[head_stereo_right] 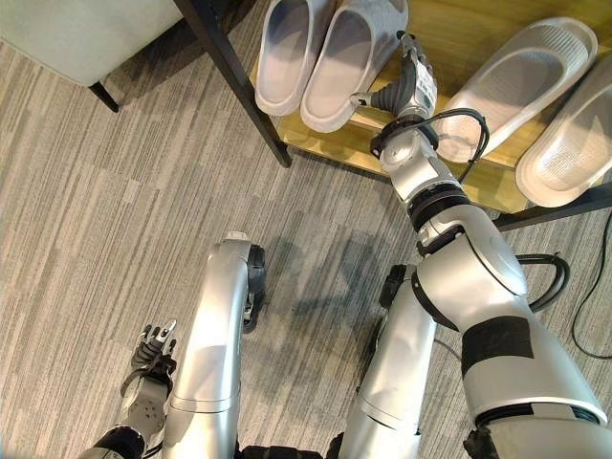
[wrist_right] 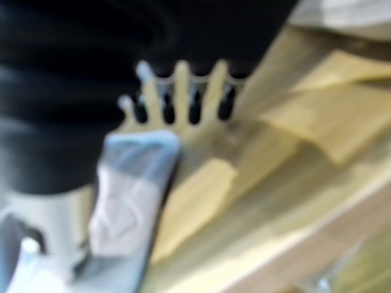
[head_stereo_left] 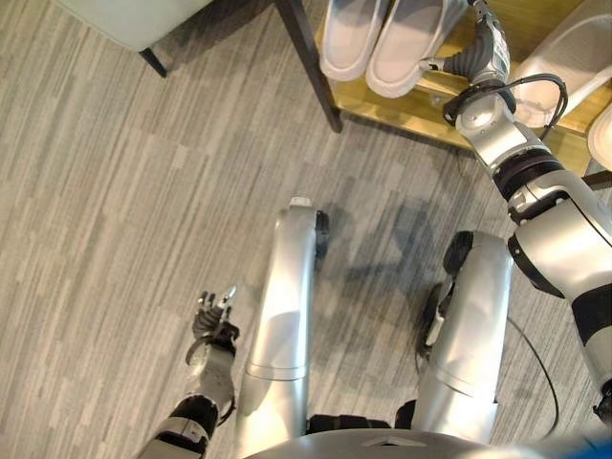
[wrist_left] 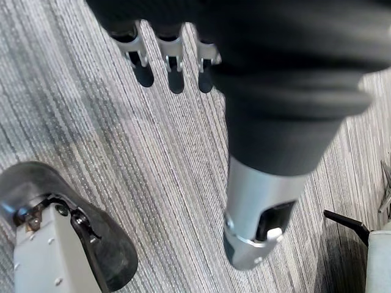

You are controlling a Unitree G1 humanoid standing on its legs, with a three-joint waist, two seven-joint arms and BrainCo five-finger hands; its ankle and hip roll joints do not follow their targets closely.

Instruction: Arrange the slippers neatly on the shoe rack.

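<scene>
Right hand (head_stereo_right: 413,81) up on the shoe rack (head_stereo_right: 316,143), over the wooden shelf between the two pairs; fingers straight and spread in the right wrist view, holding nothing, thumb out toward the nearer slipper's heel. Left hand (head_stereo_left: 214,316) low at the side over the grey floor (head_stereo_left: 115,210), fingers loosely extended, idle.

Four slippers on the shelf. Left pair (head_stereo_right: 320,57): side by side and touching, heels at the shelf's front edge and hanging slightly over it, toes in toward the back, long axes roughly parallel and running front-to-back. Right pair (head_stereo_right: 545,105): heels also at the front, but long axes skewed on a diagonal away from the left pair – a clear gap between the two pairs, where the hand sits.

Judged step: placing looks done, tidying in hand – aligning, not carrying. Next move likely calls for a flat-fingered nudge to square the right pair parallel with the left one, or a push on the left heels to seat them fully on the shelf. Light contact only; an overshoot would upset the neighbouring slipper.

A pale seat (head_stereo_left: 134,24) on dark legs beside the rack.
</scene>
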